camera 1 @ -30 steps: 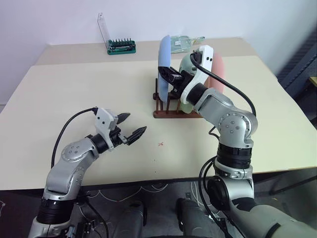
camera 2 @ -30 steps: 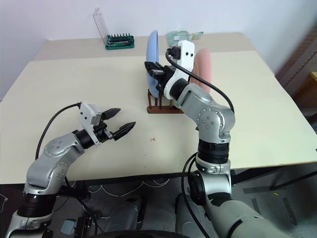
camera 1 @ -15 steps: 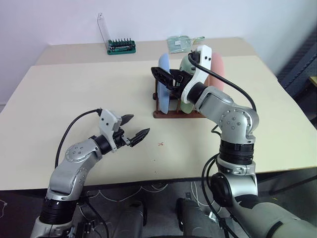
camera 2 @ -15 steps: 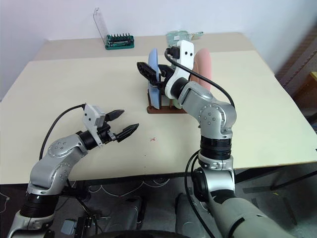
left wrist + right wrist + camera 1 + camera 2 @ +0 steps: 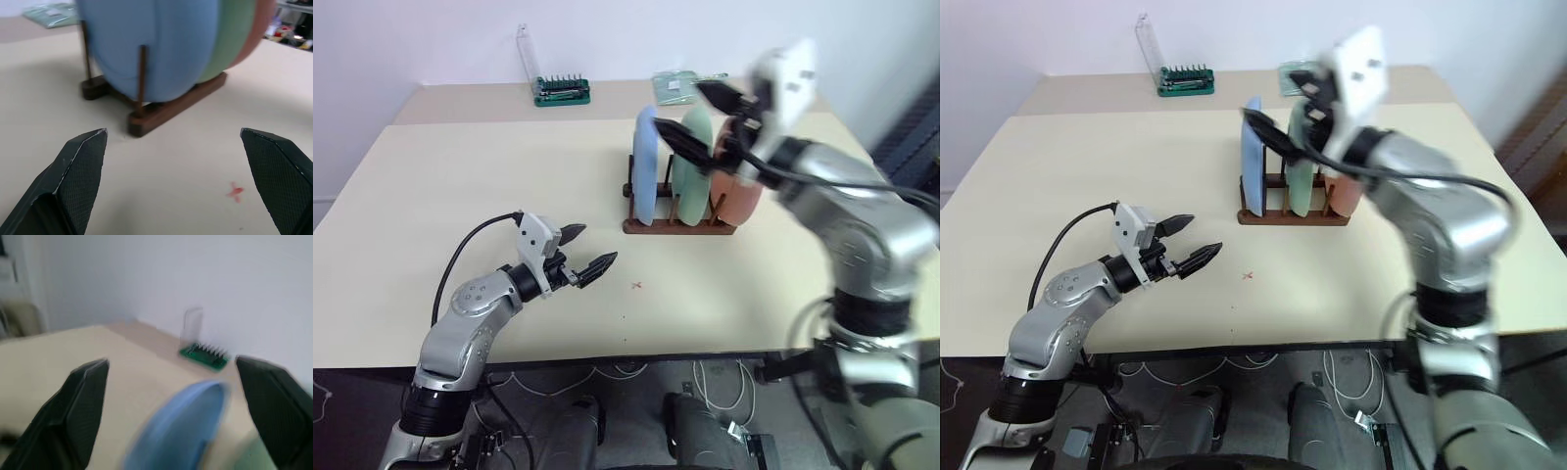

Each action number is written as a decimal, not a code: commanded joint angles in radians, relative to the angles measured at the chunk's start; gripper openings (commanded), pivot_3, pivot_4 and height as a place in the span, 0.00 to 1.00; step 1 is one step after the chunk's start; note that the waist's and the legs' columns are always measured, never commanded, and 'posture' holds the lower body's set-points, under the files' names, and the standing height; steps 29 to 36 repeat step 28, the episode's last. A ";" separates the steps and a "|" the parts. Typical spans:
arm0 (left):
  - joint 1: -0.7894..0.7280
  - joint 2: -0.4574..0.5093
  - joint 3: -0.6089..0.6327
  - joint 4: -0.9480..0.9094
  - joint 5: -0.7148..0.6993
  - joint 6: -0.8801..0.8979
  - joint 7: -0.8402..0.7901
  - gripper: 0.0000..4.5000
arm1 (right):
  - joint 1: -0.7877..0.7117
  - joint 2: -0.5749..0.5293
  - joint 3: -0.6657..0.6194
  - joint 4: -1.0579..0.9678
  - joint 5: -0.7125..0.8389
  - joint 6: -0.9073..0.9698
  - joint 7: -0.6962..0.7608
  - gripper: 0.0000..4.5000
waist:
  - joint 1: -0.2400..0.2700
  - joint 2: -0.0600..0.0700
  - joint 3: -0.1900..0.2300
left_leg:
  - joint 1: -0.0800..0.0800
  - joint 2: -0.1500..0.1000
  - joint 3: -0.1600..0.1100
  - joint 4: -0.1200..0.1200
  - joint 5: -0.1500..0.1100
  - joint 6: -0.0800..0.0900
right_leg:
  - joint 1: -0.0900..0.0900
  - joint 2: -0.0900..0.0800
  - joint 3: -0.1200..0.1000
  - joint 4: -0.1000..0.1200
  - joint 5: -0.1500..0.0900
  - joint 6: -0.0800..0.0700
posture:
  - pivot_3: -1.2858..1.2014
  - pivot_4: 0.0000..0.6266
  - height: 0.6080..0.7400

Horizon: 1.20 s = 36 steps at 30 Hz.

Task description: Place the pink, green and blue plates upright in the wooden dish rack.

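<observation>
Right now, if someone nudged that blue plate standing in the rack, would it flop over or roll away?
Probably neither. The blue plate stands on edge between thin pegs of the wooden dish rack, which should stop a roll. It looks rigid and matte, so likely not slippery. A hard sideways shove might tilt it toward the green plate beside it.

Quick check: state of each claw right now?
Left claw: open, holding nothing.
Right claw: open, holding nothing, above the blue plate.
</observation>
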 commanded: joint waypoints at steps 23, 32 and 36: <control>0.063 0.128 0.130 0.135 0.077 -0.126 -0.034 1.00 | 0.520 -0.120 -0.155 0.332 -0.144 -0.413 0.305 0.93 | -0.009 0.003 0.001 | 0.001 0.002 0.005 0.002 0.000 0.000 | 0.000 -0.001 0.001 0.000 0.000 0.000 | 0.52 0.24 1.00; 0.088 0.109 0.135 0.112 0.079 -0.133 -0.007 1.00 | 0.479 -0.108 -0.110 0.389 -0.161 -0.442 0.312 0.93 | -0.013 0.003 0.001 | 0.001 0.002 0.005 0.002 0.000 0.000 | 0.000 -0.001 0.002 0.001 0.000 0.000 | 0.52 0.24 1.00; 0.088 0.109 0.135 0.112 0.079 -0.133 -0.007 1.00 | 0.479 -0.108 -0.110 0.389 -0.161 -0.442 0.312 0.93 | -0.013 0.003 0.001 | 0.001 0.002 0.005 0.002 0.000 0.000 | 0.000 -0.001 0.002 0.001 0.000 0.000 | 0.52 0.24 1.00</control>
